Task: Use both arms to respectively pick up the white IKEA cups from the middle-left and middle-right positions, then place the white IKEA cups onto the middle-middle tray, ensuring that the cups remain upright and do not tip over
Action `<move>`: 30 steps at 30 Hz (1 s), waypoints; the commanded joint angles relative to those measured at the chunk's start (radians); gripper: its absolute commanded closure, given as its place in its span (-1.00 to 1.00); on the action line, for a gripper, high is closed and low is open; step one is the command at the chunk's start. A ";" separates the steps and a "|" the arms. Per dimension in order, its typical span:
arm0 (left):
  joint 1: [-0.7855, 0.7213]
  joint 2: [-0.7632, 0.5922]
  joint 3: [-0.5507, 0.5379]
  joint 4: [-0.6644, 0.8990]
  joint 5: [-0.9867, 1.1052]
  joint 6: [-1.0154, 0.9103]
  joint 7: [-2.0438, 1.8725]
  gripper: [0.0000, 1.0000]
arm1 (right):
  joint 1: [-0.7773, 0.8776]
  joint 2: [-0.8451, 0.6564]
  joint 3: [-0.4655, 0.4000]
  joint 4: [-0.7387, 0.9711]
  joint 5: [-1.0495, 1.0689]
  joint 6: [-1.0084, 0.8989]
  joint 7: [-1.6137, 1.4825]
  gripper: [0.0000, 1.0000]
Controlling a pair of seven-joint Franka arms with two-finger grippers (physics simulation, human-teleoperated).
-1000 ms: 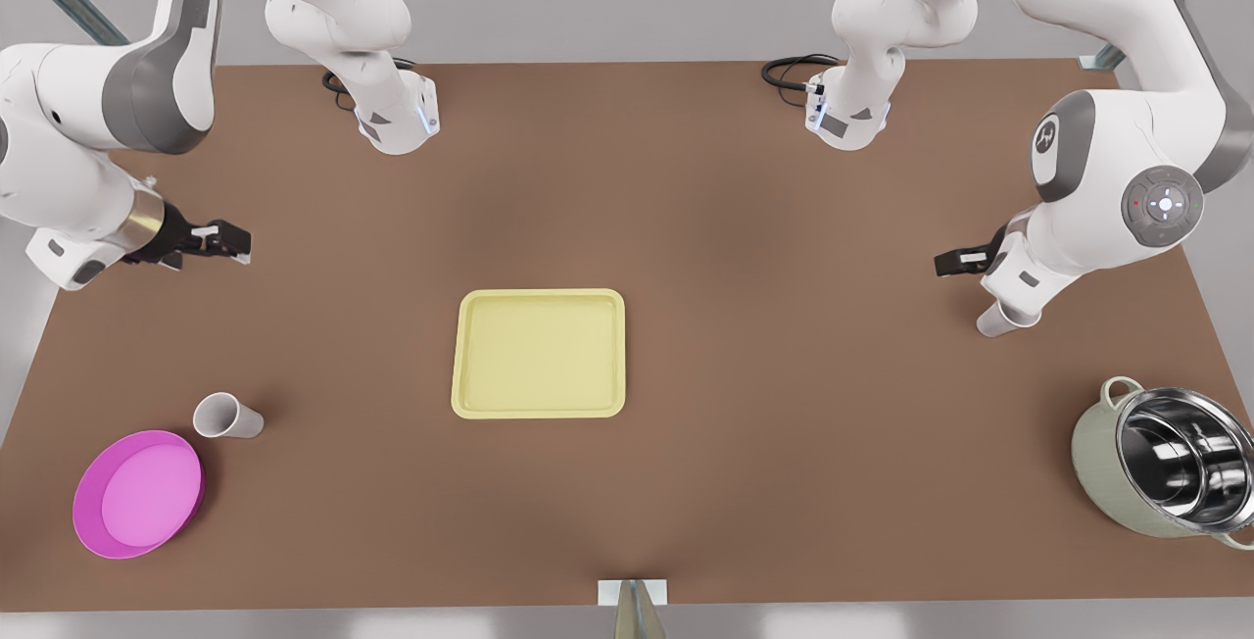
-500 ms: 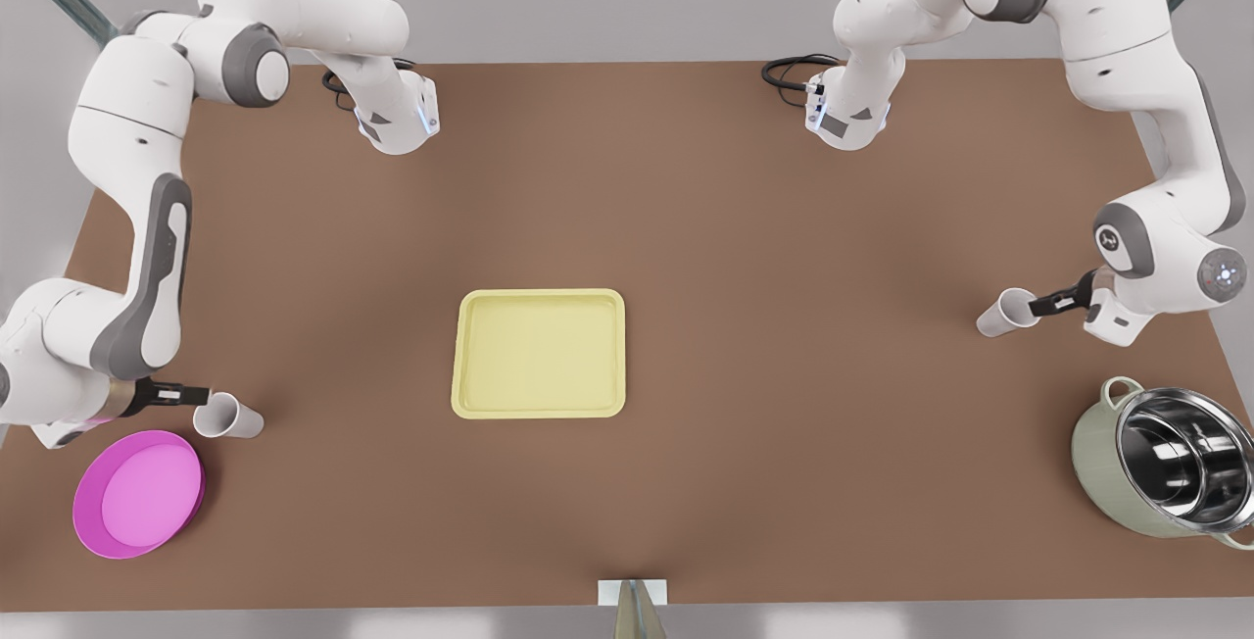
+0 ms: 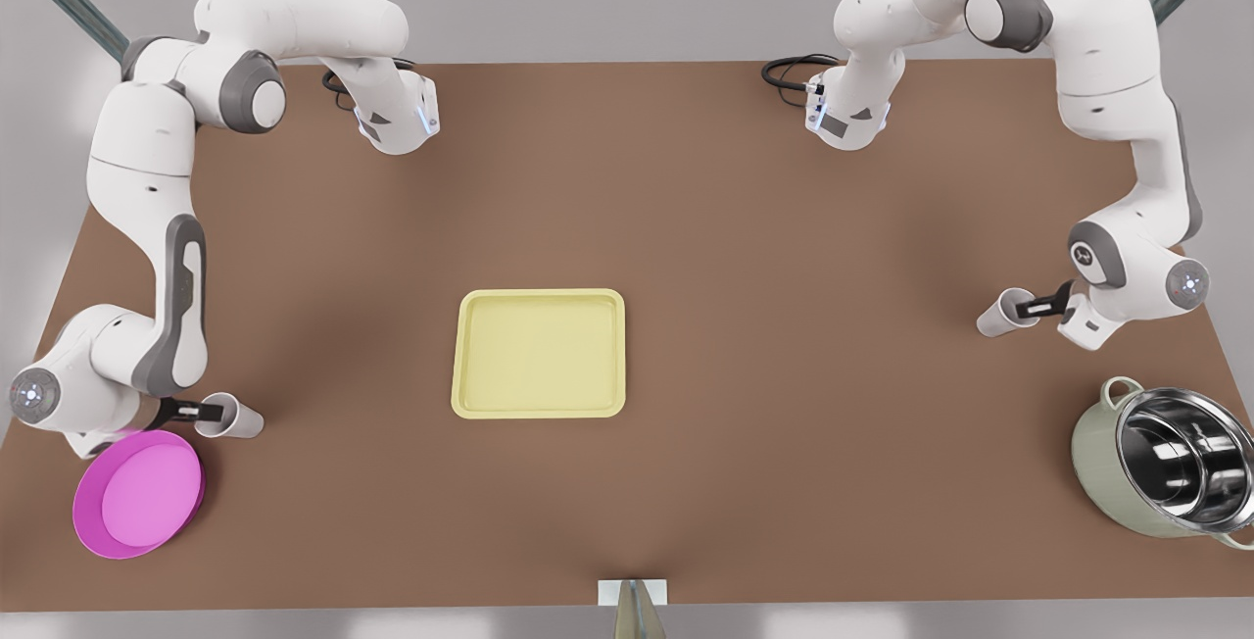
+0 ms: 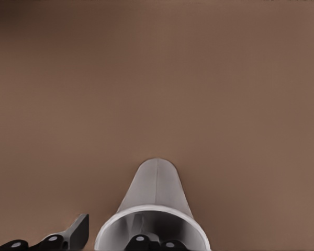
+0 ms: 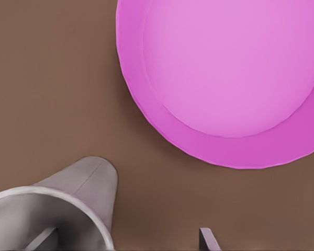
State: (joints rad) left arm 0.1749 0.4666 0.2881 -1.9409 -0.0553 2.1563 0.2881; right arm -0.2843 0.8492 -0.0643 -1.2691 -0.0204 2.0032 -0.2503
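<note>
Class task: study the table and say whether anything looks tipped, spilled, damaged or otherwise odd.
Nothing stands out. Both cups stand upright on the table, the tray lies flat and bare, and nothing is spilled. Each gripper has one finger inside its cup's rim.

Both arms are finishing a descent: a second ago they were hanging high above the table, and now each is reaching low to a tumbler. On the front view's left, the right gripper (image 3: 204, 413) is edging in from just short of the plate-side cup (image 3: 238, 419) to straddle its rim. On the front view's right, the left gripper (image 3: 1036, 306) is pushing farther over the pot-side cup (image 3: 997, 318), one finger (image 4: 152, 243) now inside, while that arm's wrist is sinking lower
</note>
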 commanded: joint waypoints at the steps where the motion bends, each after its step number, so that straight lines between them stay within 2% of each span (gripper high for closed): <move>1: 0.000 0.007 0.000 0.000 -0.086 0.043 0.143 0.08 | -0.007 0.014 0.000 -0.009 0.004 0.025 -0.047 -1.00; 3: 0.000 0.012 0.000 0.000 -0.092 0.048 0.143 0.17 | -0.009 0.024 0.000 -0.010 0.004 0.025 -0.046 -1.00; 4: 0.000 0.012 0.000 0.000 -0.092 0.048 0.143 0.36 | -0.009 0.025 0.000 -0.010 0.004 0.025 -0.046 -1.00; 5: -0.002 0.010 0.000 0.002 -0.090 0.048 0.144 0.57 | -0.010 0.025 0.000 -0.010 0.002 0.023 -0.046 -0.67; 7: -0.012 0.003 0.000 0.003 -0.090 0.043 0.144 0.57 | -0.009 0.025 0.000 -0.010 0.000 0.012 -0.046 0.14; 8: -0.031 -0.012 0.000 0.003 -0.089 0.039 0.140 0.57 | -0.009 0.025 0.001 -0.010 -0.001 0.008 -0.047 0.40; 10: -0.119 -0.100 0.000 0.005 -0.069 -0.024 0.002 0.57 | -0.009 0.024 0.004 -0.010 -0.001 -0.011 -0.047 0.57; 12: -0.215 -0.143 -0.007 0.014 -0.034 -0.044 -0.177 0.57 | -0.009 0.017 0.015 -0.009 0.010 -0.047 -0.059 0.57; 14: -0.236 -0.094 -0.176 0.123 -0.040 -0.082 -0.507 0.57 | -0.004 0.007 0.053 -0.007 0.034 -0.075 -0.089 0.57; 15: -0.239 -0.079 -0.217 0.160 -0.040 -0.101 -0.604 0.57 | -0.004 0.001 0.073 -0.007 0.034 -0.087 -0.090 0.57; 19: -0.244 -0.002 -0.472 0.293 -0.084 -0.105 -1.102 0.57 | 0.045 -0.036 0.224 -0.004 0.031 -0.098 -0.092 0.57; 21: -0.316 0.058 -0.500 0.375 -0.080 -0.105 -1.293 0.57 | 0.054 -0.055 0.319 -0.007 0.025 -0.139 -0.084 0.57; 22: -0.362 0.083 -0.501 0.422 -0.083 -0.105 -1.398 0.57 | 0.085 -0.056 0.330 -0.007 0.023 -0.176 -0.084 0.57; 24: -0.417 0.121 -0.546 0.482 -0.083 -0.104 -1.558 0.57 | 0.157 -0.062 0.330 -0.007 0.020 -0.181 -0.057 0.57; 25: -0.466 0.182 -0.557 0.562 -0.075 -0.104 -1.636 0.57 | 0.188 -0.064 0.328 -0.007 -0.007 -0.175 -0.003 0.57; 28: -0.575 0.276 -0.555 0.662 -0.049 -0.096 -1.730 0.57 | 0.264 -0.079 0.330 -0.022 -0.013 -0.156 0.131 0.57; 30: -0.626 0.317 -0.554 0.714 -0.049 -0.096 -1.775 0.57 | 0.284 -0.125 0.331 -0.121 -0.010 -0.071 0.186 0.57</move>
State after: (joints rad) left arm -0.4347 0.7737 -0.2653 -1.2445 -0.1076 2.0620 -0.5944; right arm -0.0085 0.7373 0.2663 -1.3657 -0.0223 1.8822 -0.2622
